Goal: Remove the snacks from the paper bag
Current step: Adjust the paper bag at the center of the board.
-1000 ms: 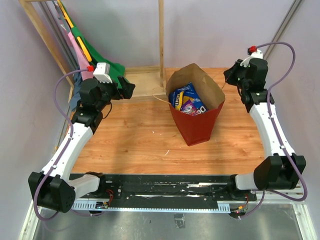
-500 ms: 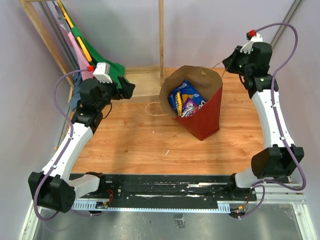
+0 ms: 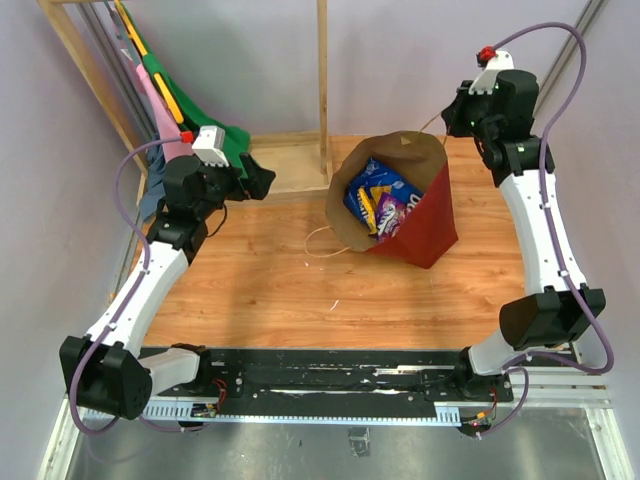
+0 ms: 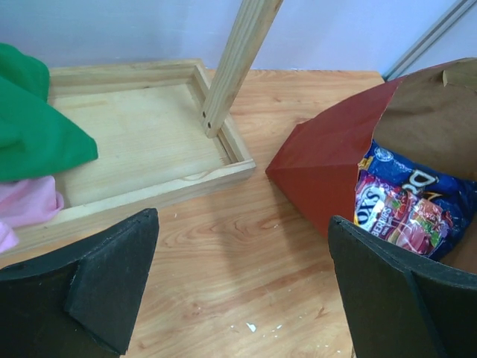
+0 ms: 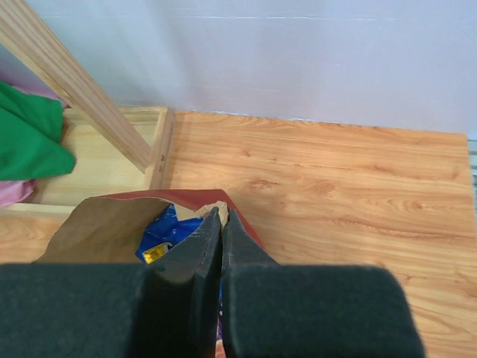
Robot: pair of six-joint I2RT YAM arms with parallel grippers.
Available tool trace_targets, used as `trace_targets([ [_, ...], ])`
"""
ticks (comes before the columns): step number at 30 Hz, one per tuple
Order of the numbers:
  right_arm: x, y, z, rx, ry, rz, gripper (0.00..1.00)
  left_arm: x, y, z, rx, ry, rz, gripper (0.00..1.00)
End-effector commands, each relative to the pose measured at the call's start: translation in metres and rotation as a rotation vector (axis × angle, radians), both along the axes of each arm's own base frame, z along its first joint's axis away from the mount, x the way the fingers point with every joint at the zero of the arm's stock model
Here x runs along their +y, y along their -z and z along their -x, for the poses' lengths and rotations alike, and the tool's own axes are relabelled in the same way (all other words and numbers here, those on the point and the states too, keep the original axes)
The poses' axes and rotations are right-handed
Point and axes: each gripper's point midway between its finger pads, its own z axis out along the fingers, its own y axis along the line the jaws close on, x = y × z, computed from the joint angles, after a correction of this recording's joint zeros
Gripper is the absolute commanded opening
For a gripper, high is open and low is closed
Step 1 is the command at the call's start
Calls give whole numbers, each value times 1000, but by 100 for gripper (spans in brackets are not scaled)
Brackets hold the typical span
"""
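Hand (image 5: 221, 215) — tight on paper bag (image 5: 97, 227)

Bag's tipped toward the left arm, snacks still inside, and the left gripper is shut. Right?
No: the left gripper is open, its fingers wide apart in the left wrist view. The rest holds: the paper bag tips toward the left arm with the snacks inside.

From high behind, the top view takes in the whole worktop (image 3: 270, 280). The left wrist view faces obliquely across it toward the bag (image 4: 320, 164) and tray (image 4: 134, 142); the right wrist view looks down past the right hand (image 5: 221, 218), close onto that same bag and tray.
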Motion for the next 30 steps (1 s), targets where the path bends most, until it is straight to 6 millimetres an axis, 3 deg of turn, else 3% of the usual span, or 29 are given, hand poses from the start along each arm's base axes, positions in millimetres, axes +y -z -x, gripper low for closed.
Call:
trace_targets([
  [1,7,-101,28,-303,21,83,1,-6,-7,-2,-18,30,25,100],
  [7,52,-95,54,-304,-79,151,1,-14,-9,-1,-16,61,30,100],
  [14,124,-71,99,-285,-305,195,1,-31,-5,4,8,111,40,100],
  [24,196,23,128,-135,-493,273,1,-57,15,34,58,219,103,100],
  [28,204,55,134,-107,-505,243,1,-54,33,43,102,199,120,100],
  [30,205,59,137,-119,-505,215,1,-51,44,46,124,182,125,100],
])
